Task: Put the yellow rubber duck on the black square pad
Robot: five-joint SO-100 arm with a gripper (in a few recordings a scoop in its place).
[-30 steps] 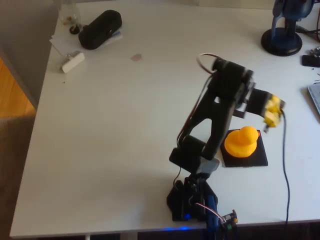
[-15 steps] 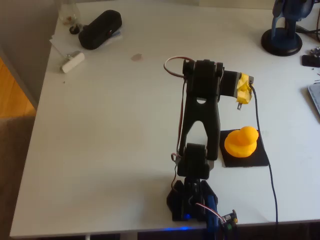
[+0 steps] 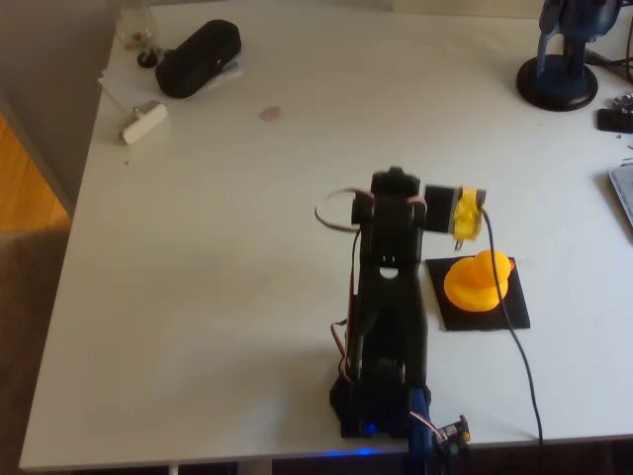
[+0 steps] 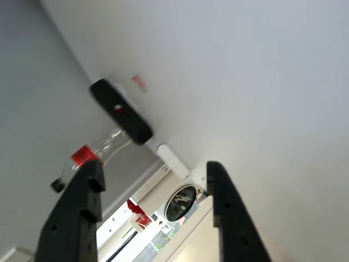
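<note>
In the overhead view, a black pouch (image 3: 198,57) and a small white block (image 3: 143,122) lie at the counter's (image 3: 218,297) eleven o'clock corner. The black arm (image 3: 391,297) rises from six o'clock, ending in the yellow-taped gripper (image 3: 465,213). The wrist view shows its fingers (image 4: 82,207) spread apart, holding nothing. Just at four o'clock of them, the yellow rubber duck (image 3: 478,280) sits on the black square pad (image 3: 499,315). A cable (image 3: 514,346) crosses the pad.

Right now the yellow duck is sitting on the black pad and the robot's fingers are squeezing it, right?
Not quite. The yellow duck does sit on the black pad, but nothing squeezes it. In the wrist view the fingers are spread open with nothing between them, and the overhead view shows the gripper apart from the duck.
</note>
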